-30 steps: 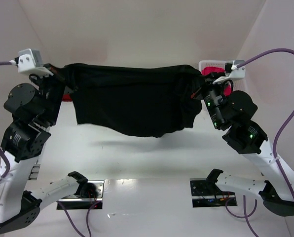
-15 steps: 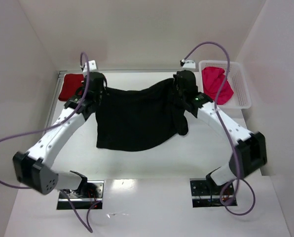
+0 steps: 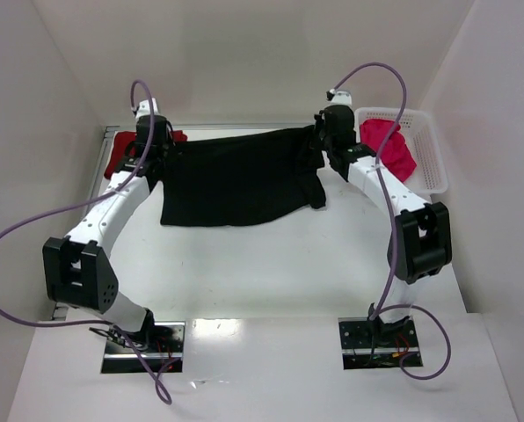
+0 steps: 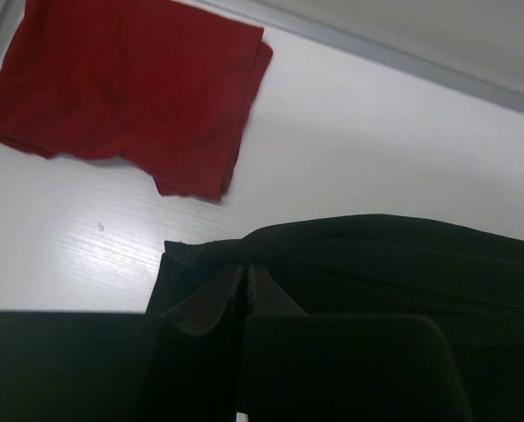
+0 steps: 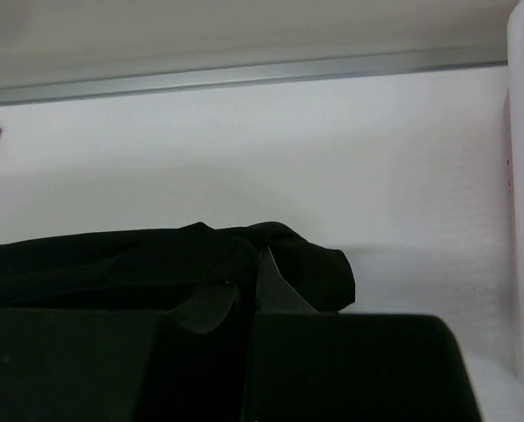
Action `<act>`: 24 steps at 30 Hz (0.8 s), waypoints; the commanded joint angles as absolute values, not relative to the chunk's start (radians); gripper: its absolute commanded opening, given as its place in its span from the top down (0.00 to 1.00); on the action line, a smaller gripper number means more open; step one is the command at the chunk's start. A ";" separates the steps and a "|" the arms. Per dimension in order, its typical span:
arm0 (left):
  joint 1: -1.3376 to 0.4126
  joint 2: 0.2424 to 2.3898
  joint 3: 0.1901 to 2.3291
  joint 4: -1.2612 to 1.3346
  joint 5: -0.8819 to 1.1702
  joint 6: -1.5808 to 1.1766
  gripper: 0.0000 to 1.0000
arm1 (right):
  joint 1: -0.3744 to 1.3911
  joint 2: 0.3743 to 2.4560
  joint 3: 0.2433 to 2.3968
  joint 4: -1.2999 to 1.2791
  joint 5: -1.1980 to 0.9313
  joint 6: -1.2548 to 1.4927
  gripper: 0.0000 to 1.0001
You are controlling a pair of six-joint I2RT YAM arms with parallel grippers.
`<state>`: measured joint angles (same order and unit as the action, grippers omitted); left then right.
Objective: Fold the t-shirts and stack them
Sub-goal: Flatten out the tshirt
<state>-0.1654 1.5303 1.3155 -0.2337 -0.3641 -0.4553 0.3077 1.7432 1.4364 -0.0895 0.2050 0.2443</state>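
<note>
1. Bench (image 3: 271, 264): carries all items. The near half shows bare white surface in front of the cloth.

2. Black t-shirt (image 3: 231, 180): spread across the far half of the bench, between the two arms. Its far edge is stretched almost straight from claw to claw. The body lies toward the near side with a curved lower edge. At the right end a flap of cloth droops below the rest. Whether this is a sleeve or a bunched side seam cannot be settled from the overhead view.

3. Basket (image 3: 433, 149): white mesh, at the far right, holding the pink-red t-shirt (image 3: 387, 145).

4. Dark red t-shirt (image 3: 119, 156): folded, lying flat at the far left corner, just beside the left claw.

5. Left claw (image 4: 244, 290): clenched on the left corner of the black t-shirt, with cloth pinched between the fingers.

6. Right claw (image 5: 249, 290): likewise clenched on the right corner of the black t-shirt, close to the basket wall.

Procedure (judged): the step in hand is laying the black t-shirt flat before folding.
- Hold both corners level and apart, so that the far edge keeps its tension.
- Lower both corners onto the bench together.
- Release only when the edge rests on the bench.
- Smooth out the drooping right flap before any fold.
- Keep clear of the dark red t-shirt and the basket.
</note>
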 commanded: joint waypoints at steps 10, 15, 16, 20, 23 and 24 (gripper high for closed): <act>-0.141 1.141 1.347 -0.208 -0.351 -0.368 1.00 | 0.295 1.286 1.510 -0.104 0.186 0.153 1.00; -0.141 0.947 1.359 -0.377 -0.313 -0.359 1.00 | 0.308 1.089 1.505 -0.233 0.141 0.144 1.00; -0.141 0.919 1.406 -0.412 -0.313 -0.373 1.00 | 0.308 1.057 1.541 -0.264 0.141 0.144 1.00; -0.141 0.911 1.410 -0.494 -0.325 -0.410 1.00 | 0.308 1.063 1.575 -0.342 0.195 0.173 1.00; -0.141 1.020 1.373 -0.494 -0.345 -0.429 1.00 | 0.308 1.170 1.497 -0.327 0.242 0.184 1.00; -0.141 1.064 1.364 -0.483 -0.345 -0.430 1.00 | 0.308 1.208 1.487 -0.327 0.253 0.210 1.00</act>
